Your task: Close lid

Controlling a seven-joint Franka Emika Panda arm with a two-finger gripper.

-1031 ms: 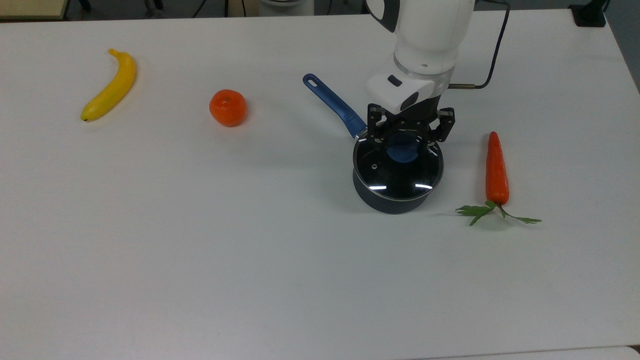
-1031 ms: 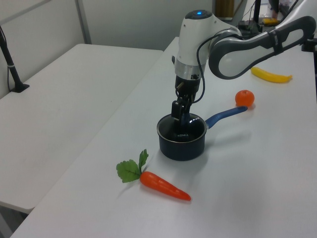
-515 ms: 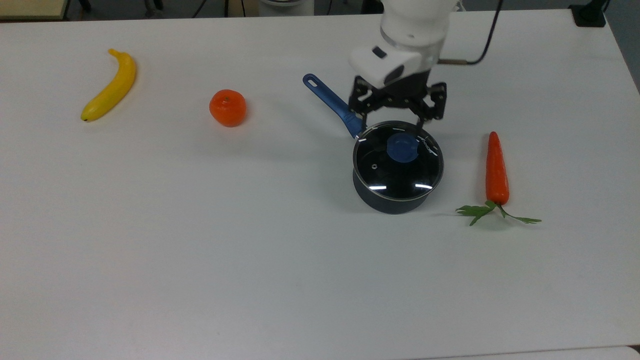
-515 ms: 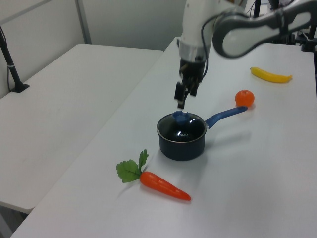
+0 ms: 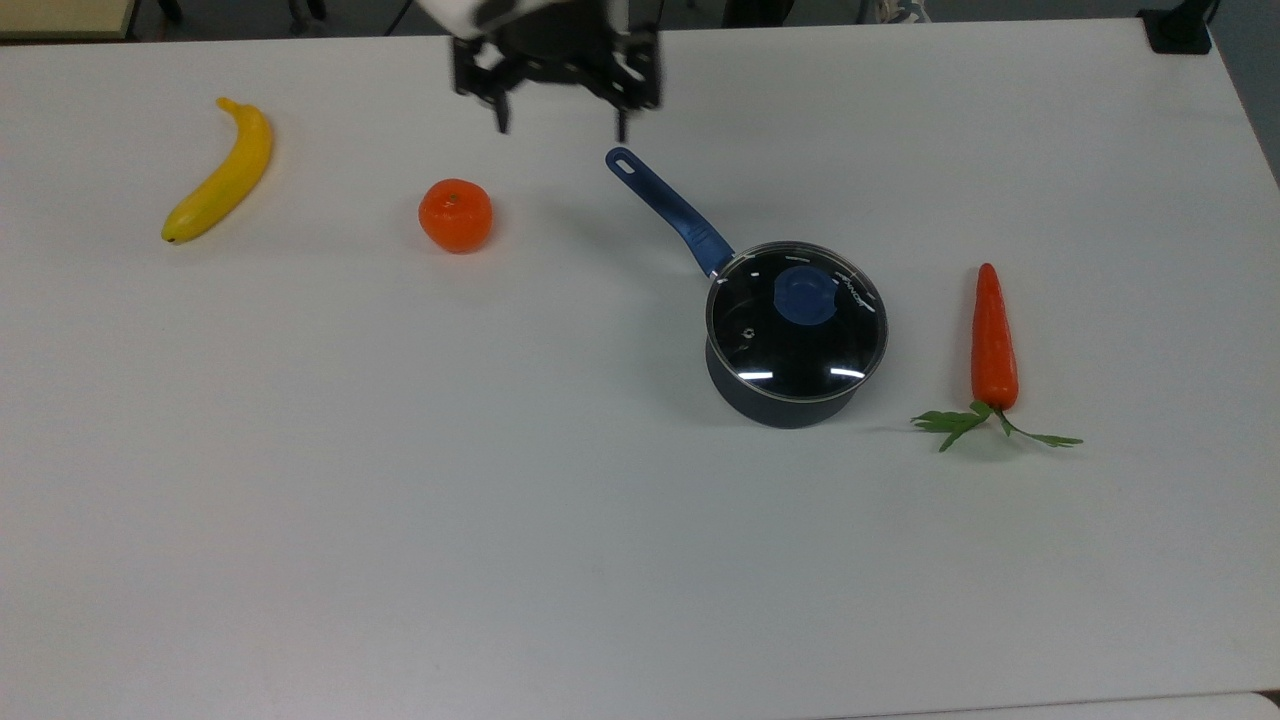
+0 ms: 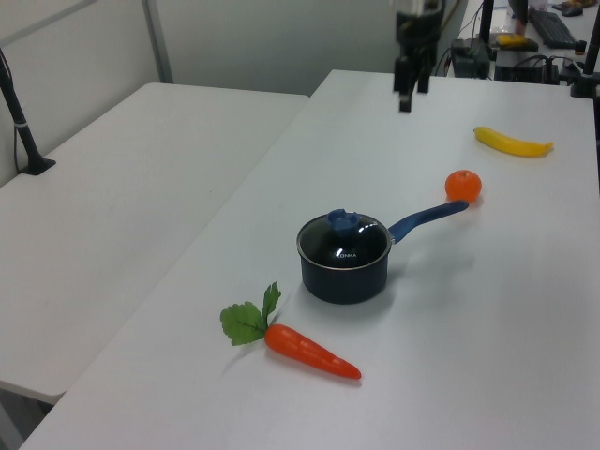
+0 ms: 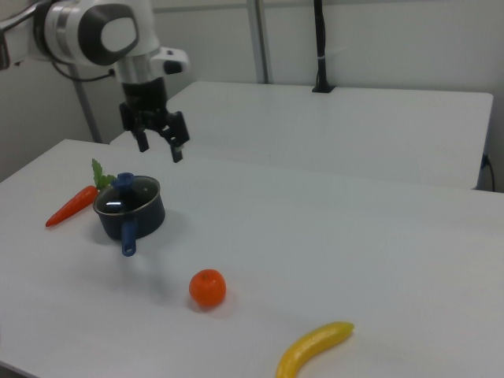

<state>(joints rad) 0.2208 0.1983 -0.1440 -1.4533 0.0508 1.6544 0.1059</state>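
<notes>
The lid sits flat on the pot, right of center in the top view, its metal rim matching the pot's rim all round. Its blue knob points up, and the small vent hole lies toward the top view's left of the knob. The pot's blue handle runs toward the upper left of the top view. In the left view the lid and pot are at mid-frame; in the right view the lid is at left center.

The claw hangs released at the top edge of the top view, fingers spread and holding nothing, well apart from the lid and above the tabletop. In the right view the claw is raised above and just to the right of the pot.

A carrot lies near the pot on the top view's right. An orange lies to the top view's left of the handle, and a banana at the far upper left.
</notes>
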